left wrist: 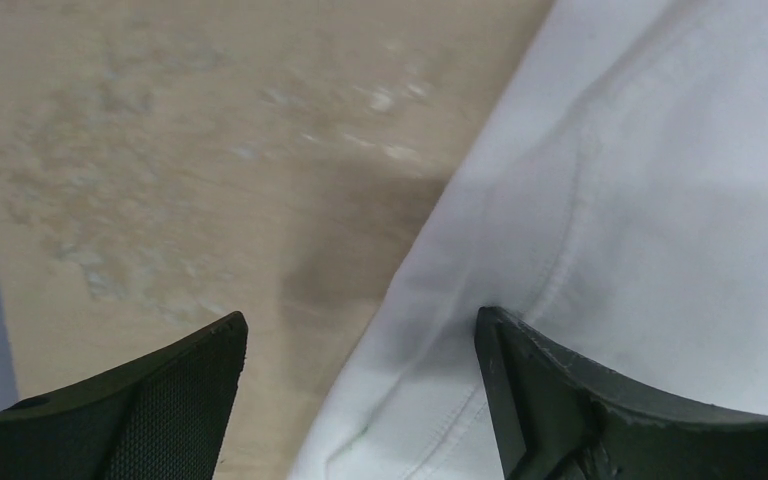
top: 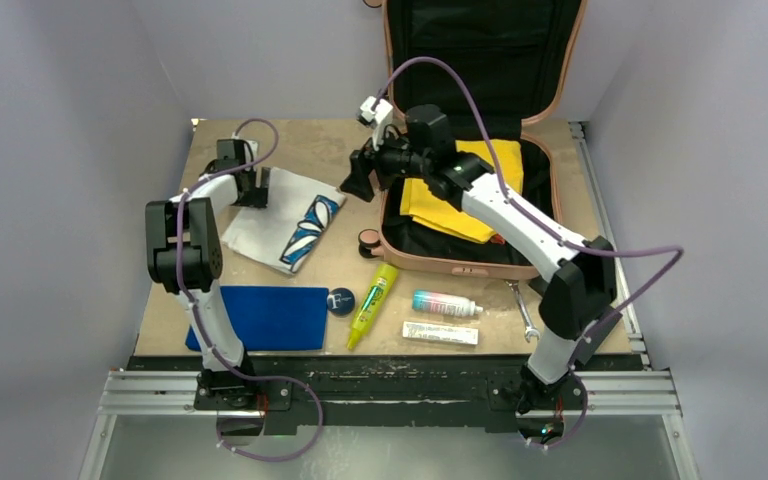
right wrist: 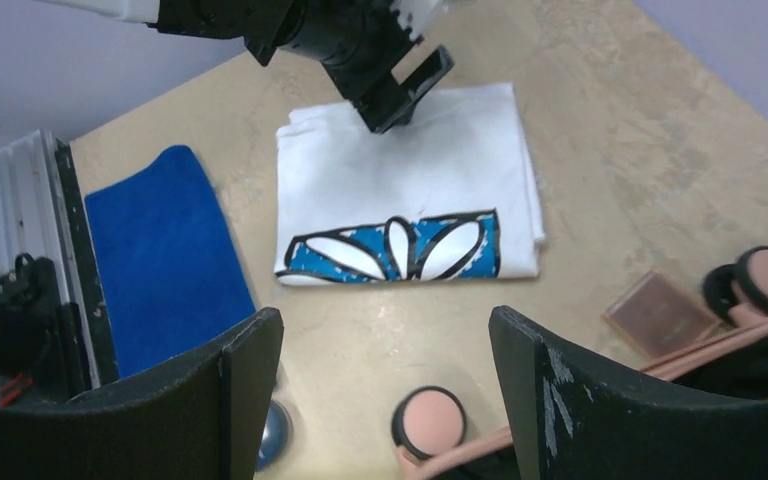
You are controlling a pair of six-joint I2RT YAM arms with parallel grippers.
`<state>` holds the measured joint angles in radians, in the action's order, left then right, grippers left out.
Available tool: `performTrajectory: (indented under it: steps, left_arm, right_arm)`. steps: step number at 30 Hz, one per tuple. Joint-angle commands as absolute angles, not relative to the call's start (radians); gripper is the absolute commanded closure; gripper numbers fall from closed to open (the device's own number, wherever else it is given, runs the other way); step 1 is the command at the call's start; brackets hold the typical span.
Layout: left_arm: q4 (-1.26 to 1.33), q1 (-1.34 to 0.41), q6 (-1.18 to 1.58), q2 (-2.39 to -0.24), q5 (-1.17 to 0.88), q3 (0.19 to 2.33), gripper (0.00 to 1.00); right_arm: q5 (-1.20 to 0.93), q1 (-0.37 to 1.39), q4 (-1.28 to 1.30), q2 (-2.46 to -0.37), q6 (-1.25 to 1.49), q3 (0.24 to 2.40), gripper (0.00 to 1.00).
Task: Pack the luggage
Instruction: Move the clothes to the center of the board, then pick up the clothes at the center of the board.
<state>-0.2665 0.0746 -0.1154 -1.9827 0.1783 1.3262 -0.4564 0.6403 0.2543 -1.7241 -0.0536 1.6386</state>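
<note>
The salmon-pink luggage (top: 430, 262) lies open at the back right, its lid up against the wall. It has black lining and a folded yellow cloth (top: 435, 212) inside. Its pink wheels (right wrist: 428, 420) show in the right wrist view. A folded white shirt with a blue leaf print (top: 280, 225) lies left of it. My left gripper (top: 250, 190) is open, low at the shirt's far edge (left wrist: 660, 200). One finger is on the cloth and one is over bare table. My right gripper (top: 358, 178) is open and empty, above the table between the shirt (right wrist: 410, 180) and the luggage.
Along the front lie a blue towel (top: 265, 317), a round blue badge (top: 341, 300), a yellow-green tube (top: 372, 303), a small bottle (top: 445, 304), a white box (top: 441, 333) and a wrench (top: 523, 312). A brown square tile (right wrist: 660, 312) lies by the luggage corner.
</note>
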Motion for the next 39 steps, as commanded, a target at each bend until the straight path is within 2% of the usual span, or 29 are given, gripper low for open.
performTrajectory:
  steps: [1, 6, 11, 17, 23, 31, 35, 39]
  left_arm:
    - [-0.35, 0.162, -0.078, -2.093, 0.263, 1.377, 0.14]
    - [-0.352, 0.18, -0.057, -1.993, 0.176, 1.391, 0.01]
    - [-0.311, 0.18, -0.108, -1.725, 0.052, 1.302, 0.01]
    - [-0.267, 0.072, -0.357, -1.413, -0.146, 1.023, 0.01]
    - [-0.355, 0.009, -0.48, -1.3, -0.314, 0.88, 0.02]
    - [-0.311, -0.199, -0.492, -1.308, -0.209, 0.773, 0.05]
    - [-0.295, -0.285, -0.477, -1.34, -0.116, 0.754, 0.15]
    - [-0.236, -0.328, -0.441, -1.402, 0.071, 0.729, 0.23]
  right_arm:
    - [-0.398, 0.661, 0.187, -1.813, 0.123, 1.732, 0.21]
    - [-0.374, 0.674, 0.207, -1.992, 0.204, 1.861, 0.21]
    - [-0.388, 0.676, 0.221, -2.049, 0.216, 1.904, 0.21]
    - [-0.346, 0.675, 0.189, -1.981, 0.167, 1.835, 0.19]
    - [-0.304, 0.665, 0.187, -1.913, 0.155, 1.802, 0.18]
    - [-0.12, 0.603, 0.145, -1.804, 0.177, 1.728, 0.18]
    - [-0.107, 0.538, 0.143, -1.772, 0.205, 1.717, 0.18]
    - [-0.136, 0.492, 0.129, -1.746, 0.223, 1.703, 0.18]
